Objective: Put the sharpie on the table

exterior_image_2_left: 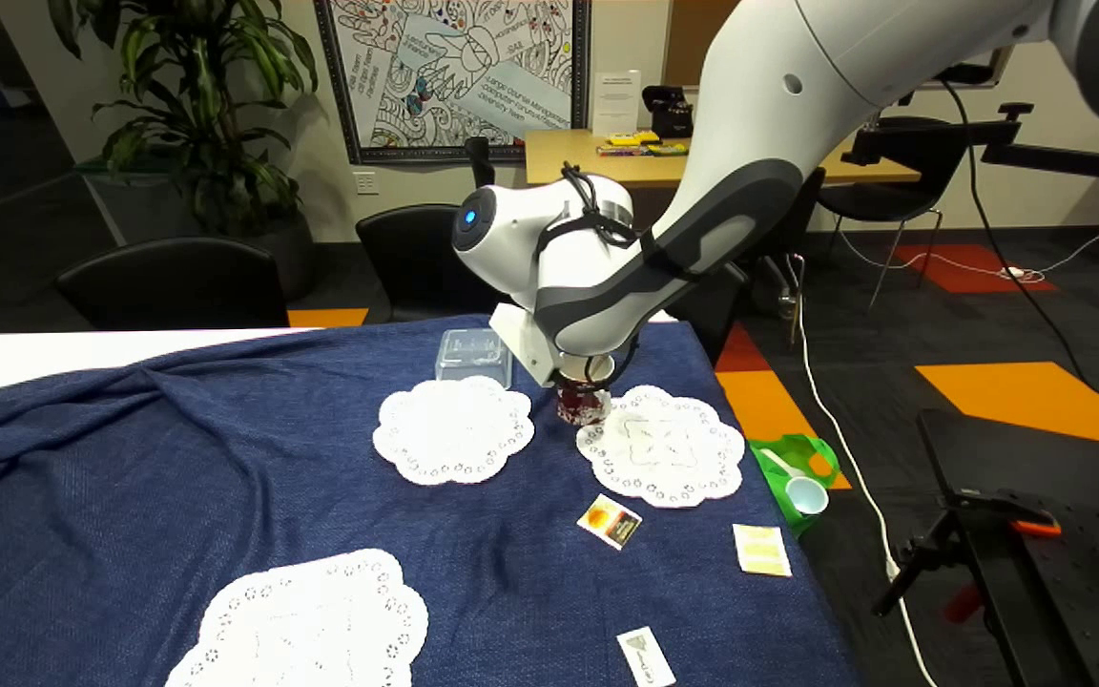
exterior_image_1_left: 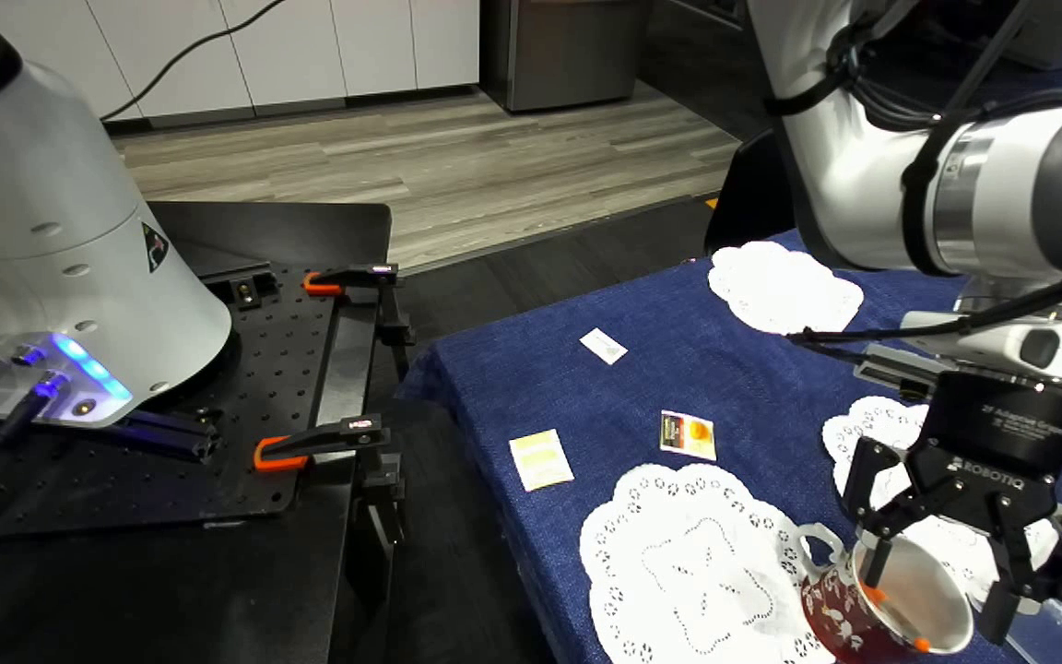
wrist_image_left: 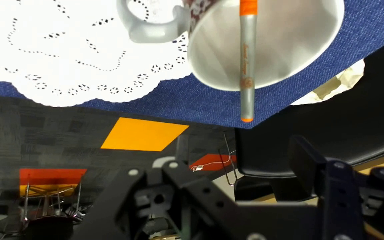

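Observation:
The sharpie is a grey marker with orange ends. In the wrist view the sharpie stands in the mug, its lower end poking out past the rim in the picture. The red and white mug also shows in an exterior view, with the sharpie leaning inside. In an exterior view the mug is partly behind the arm and the sharpie is hidden. My gripper is open and empty above the mug; its fingers are apart in the wrist view. The table has a navy cloth.
White doilies lie around the mug. A clear plastic container stands behind it. Small packets and a white card lie on the cloth. Black chairs stand beyond the table edge.

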Available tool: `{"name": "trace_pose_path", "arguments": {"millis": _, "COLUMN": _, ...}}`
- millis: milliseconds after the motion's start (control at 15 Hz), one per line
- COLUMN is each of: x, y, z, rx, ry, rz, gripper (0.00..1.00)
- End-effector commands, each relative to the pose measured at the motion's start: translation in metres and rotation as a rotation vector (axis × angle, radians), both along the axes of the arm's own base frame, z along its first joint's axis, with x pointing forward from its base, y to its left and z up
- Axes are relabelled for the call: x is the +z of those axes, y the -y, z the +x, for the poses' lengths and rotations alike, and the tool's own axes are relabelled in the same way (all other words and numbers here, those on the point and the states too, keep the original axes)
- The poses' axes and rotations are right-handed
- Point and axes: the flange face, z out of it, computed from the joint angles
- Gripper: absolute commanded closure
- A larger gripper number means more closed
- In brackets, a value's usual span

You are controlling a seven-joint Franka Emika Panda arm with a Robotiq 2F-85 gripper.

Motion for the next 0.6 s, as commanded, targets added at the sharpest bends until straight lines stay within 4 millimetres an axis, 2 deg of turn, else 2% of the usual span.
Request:
{"name": "trace_pose_path", "arguments": {"millis": 0, "x": -0.009, "y": 0.008, "z": 0.008, "rx": 0.018, "ry": 0.009, "rz": 0.009, "gripper": 0.23}}
{"name": "trace_pose_path", "arguments": {"millis": 400, "x": -0.025, "y": 0.015, "z": 0.008, "rx": 0.008, "ry": -0.007, "rz": 0.010, "gripper": 0.27}}
{"name": "trace_pose_path", "arguments": {"millis": 533, "x": -0.028, "y": 0.016, "z": 0.009, "rx": 0.008, "ry": -0.007, "rz": 0.008, "gripper": 0.33}}
